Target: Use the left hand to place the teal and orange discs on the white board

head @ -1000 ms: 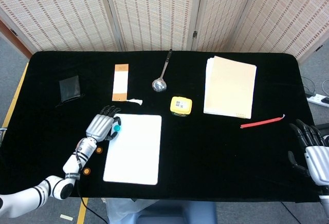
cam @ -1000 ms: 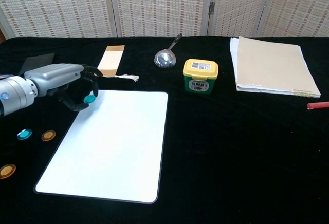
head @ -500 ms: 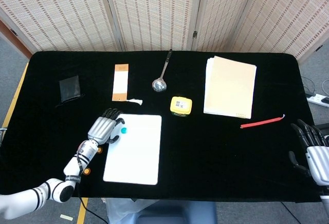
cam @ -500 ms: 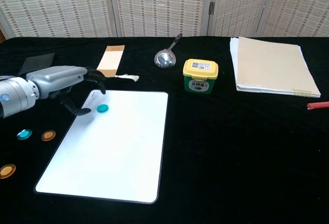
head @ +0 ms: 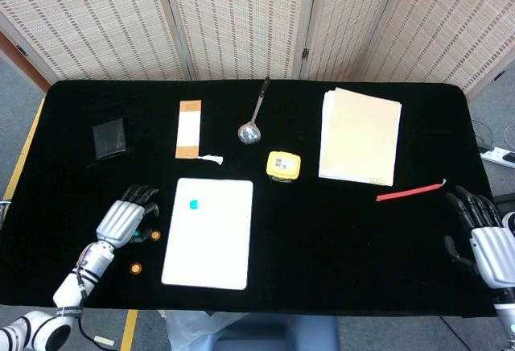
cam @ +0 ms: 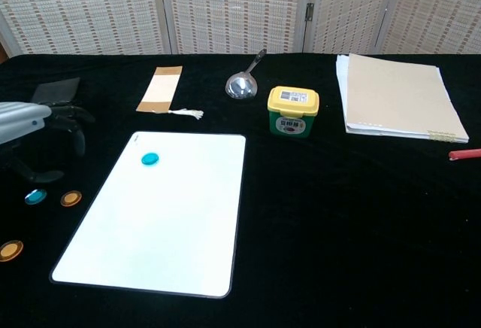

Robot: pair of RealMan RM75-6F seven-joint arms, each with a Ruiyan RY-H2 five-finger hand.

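One teal disc (cam: 149, 159) lies flat on the white board (cam: 165, 223), near its far left corner. A second teal disc (cam: 34, 196) and an orange disc (cam: 71, 198) sit side by side on the black surface (cam: 338, 230) just left of the board, and another orange disc (cam: 10, 250) lies nearer the front edge, apart from them. The left hand (head: 125, 220) hovers over the surface left of the board, above the loose teal disc, its fingers (cam: 75, 121) apart and curved downward, grasping nothing. The right hand (head: 483, 234) hovers at the far right edge, fingers spread and released, holding nothing. Behind the board are a tan card (cam: 160, 88) with a bit of white string (cam: 186, 113), a metal spoon (cam: 243, 81), a yellow-lidded tub (cam: 293, 110), a stack of papers (cam: 398, 95) and a red pen (head: 410, 191)
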